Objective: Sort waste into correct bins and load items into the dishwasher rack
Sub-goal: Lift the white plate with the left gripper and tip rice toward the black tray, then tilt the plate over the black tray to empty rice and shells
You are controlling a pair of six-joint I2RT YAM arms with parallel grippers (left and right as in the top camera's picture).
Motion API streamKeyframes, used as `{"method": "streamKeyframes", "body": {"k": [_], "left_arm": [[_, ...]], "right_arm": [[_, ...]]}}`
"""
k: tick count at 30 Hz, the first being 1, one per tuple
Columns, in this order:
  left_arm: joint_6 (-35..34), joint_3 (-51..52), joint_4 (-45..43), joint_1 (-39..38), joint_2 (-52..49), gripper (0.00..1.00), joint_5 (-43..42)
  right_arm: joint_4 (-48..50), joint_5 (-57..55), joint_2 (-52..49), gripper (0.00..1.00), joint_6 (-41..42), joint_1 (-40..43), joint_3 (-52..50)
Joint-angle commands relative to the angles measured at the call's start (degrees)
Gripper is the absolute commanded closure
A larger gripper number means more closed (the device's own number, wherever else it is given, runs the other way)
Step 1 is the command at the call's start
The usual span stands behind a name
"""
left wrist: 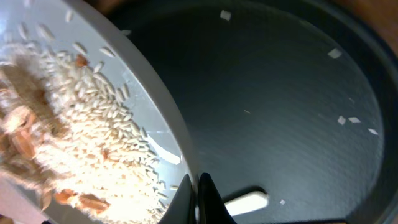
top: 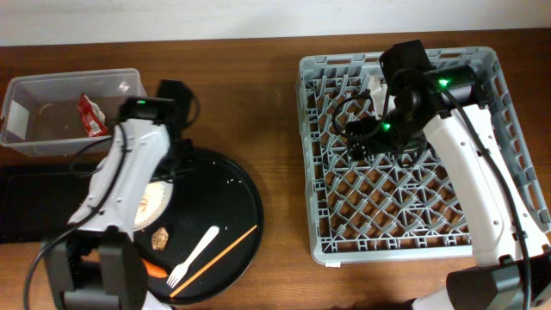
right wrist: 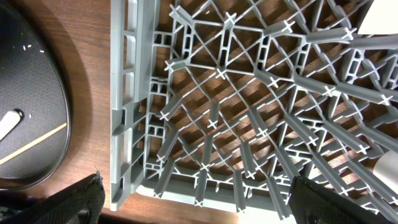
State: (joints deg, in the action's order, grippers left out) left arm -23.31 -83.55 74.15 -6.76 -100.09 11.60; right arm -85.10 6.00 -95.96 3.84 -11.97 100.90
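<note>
step: clearing plate scraps | left claw (left wrist: 200, 200) pinched on plate (left wrist: 118, 62) rim; rice (left wrist: 93, 130) aboard | right claw (right wrist: 205, 202) wide, empty over rack (right wrist: 249, 93) | next: likely tip plate over black tray (top: 26, 205)

A brown wooden tabletop (top: 275, 129) carries four containers. At the far left rear stands a clear plastic tub (top: 60, 79); just in front of it lies a shallow black tray (top: 34, 202), partly hidden by a robot arm. A large round black tray (top: 232, 198) sits left of centre. A strip of bare wood separates it from the square grey dishwasher rack (top: 387, 248) on the right, and the wood shows through the rack's lattice floor.
</note>
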Motion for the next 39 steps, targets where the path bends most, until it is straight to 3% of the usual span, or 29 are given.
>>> {"method": "streamKeyframes", "body": {"k": [1, 6, 9, 15, 20, 30, 39], "left_arm": [[5.05, -1.51, -0.55, 7.76, 2.51, 1.00, 1.73], [12.76, -1.70, -7.30, 18.05, 2.51, 1.00, 1.09], [15.72, -1.70, -11.87, 22.43, 2.51, 1.00, -3.41], [16.79, -1.70, -19.71, 27.71, 2.51, 1.00, -7.52], [16.79, -1.68, -20.68, 32.09, 2.51, 1.00, -14.51], [21.00, -1.68, -20.06, 43.93, 2.51, 1.00, -39.47], [31.89, -1.18, -16.06, 51.74, 2.51, 1.00, -62.82]], "right_arm": [[-0.04, -0.70, -0.42, 0.02, -0.44, 0.15, 0.24], [-0.22, -0.68, -0.42, 0.02, -0.44, 0.15, 0.24], [-0.24, -0.70, -0.42, 0.02, -0.42, 0.15, 0.24], [-0.46, -0.70, -0.42, 0.02, -0.42, 0.15, 0.24], [-0.46, -0.68, -0.42, 0.02, -0.42, 0.15, 0.24], [-0.44, -0.70, -0.42, 0.02, -0.44, 0.15, 0.24], [-0.44, -0.70, -0.42, 0.02, -0.44, 0.15, 0.24]]}}
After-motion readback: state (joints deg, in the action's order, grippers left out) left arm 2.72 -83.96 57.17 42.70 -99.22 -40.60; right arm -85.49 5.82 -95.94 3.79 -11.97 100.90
